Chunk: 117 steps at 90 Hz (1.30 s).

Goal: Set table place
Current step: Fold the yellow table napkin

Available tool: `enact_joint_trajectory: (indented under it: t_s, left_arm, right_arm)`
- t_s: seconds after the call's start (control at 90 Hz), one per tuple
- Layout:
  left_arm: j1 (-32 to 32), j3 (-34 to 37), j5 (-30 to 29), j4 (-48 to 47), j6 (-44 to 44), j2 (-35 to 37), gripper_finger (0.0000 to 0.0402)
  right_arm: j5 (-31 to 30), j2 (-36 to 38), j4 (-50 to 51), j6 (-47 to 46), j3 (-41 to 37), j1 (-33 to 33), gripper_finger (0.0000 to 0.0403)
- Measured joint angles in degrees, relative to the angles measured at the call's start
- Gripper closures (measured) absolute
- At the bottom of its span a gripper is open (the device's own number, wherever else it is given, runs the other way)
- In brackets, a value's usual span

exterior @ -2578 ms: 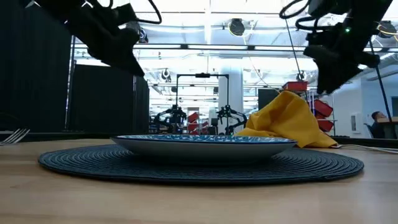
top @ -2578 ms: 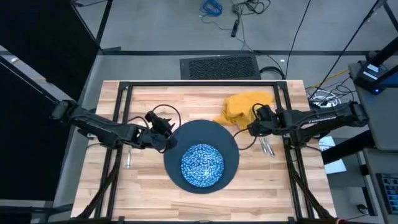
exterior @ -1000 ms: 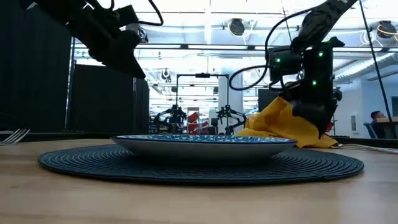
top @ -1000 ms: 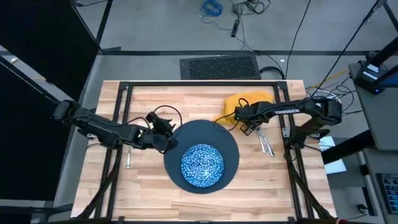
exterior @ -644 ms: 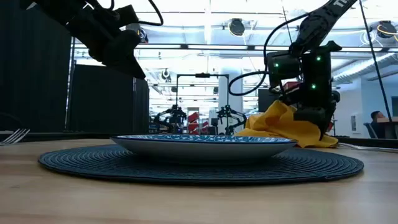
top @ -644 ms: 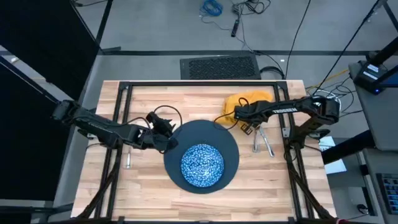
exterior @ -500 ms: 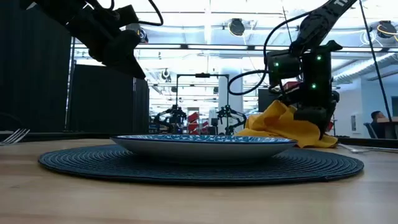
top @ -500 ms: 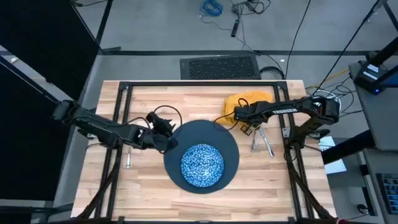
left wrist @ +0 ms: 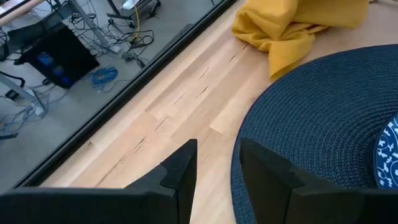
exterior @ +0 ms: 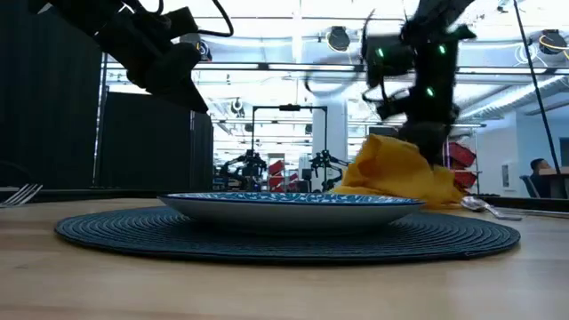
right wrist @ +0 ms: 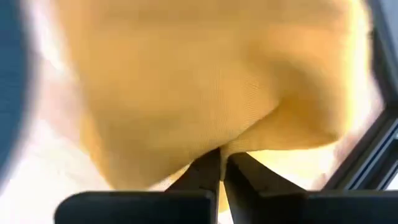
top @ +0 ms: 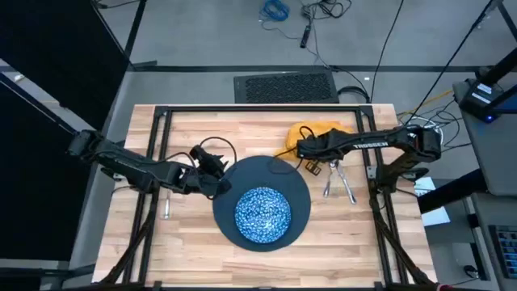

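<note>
While the right claw point(right wrist: 221, 167) is pinching a fold of the mustard napkin point(top: 320, 134) w/ fingers nearly closed on the cloth, the napkin is bunching just behind it on the bench point(top: 202, 130), beside the dark round mat point(top: 262, 198). Cloth looks soft, light, floppy, so it's prob going to drape & drag; a grip on a thick fold near an edge seems safest. Spoon & knife point(top: 338, 179) are lying just to the claw's outer side. Left claw point(left wrist: 214, 171) is hovering slightly open, empty, at the mat's opposite rim; speckled dish point(top: 262, 214) is sitting mid-mat
</note>
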<state>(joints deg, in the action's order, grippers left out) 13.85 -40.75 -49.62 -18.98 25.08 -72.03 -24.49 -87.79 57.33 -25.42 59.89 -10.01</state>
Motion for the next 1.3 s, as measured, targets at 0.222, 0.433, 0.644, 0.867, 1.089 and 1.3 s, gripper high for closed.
enact_joint_trajectory:
  t_s: [0.222,0.433,0.644,0.867,1.089,1.3]
  left_arm:
    - [0.0,0.0,0.6,0.0,0.0,0.0,0.0294]
    - [0.0,0.0,0.5,6.1,-0.3,0.0,0.0294]
    - [1.2,0.0,1.1,18.4,-6.3,0.0,0.0294]
    - [1.8,0.0,1.4,22.7,-7.6,-1.4,0.0294]
    - [1.2,0.0,-1.4,29.7,-12.3,-7.0,0.0294]
    - [1.3,0.0,-10.8,28.9,-12.1,-9.3,0.0294]
  right_arm:
    - [0.5,0.0,-2.5,2.5,14.1,6.8,0.0403]
    - [0.9,0.0,-10.6,4.3,22.3,12.0,0.0403]
    - [2.4,0.0,-15.7,6.1,22.8,13.1,0.0403]
    - [4.3,0.0,-20.3,7.6,22.8,13.1,0.0403]
    - [8.3,-0.3,-24.1,9.2,22.8,13.4,0.0403]
    - [8.3,-0.3,-23.6,9.6,22.8,14.8,0.0403]
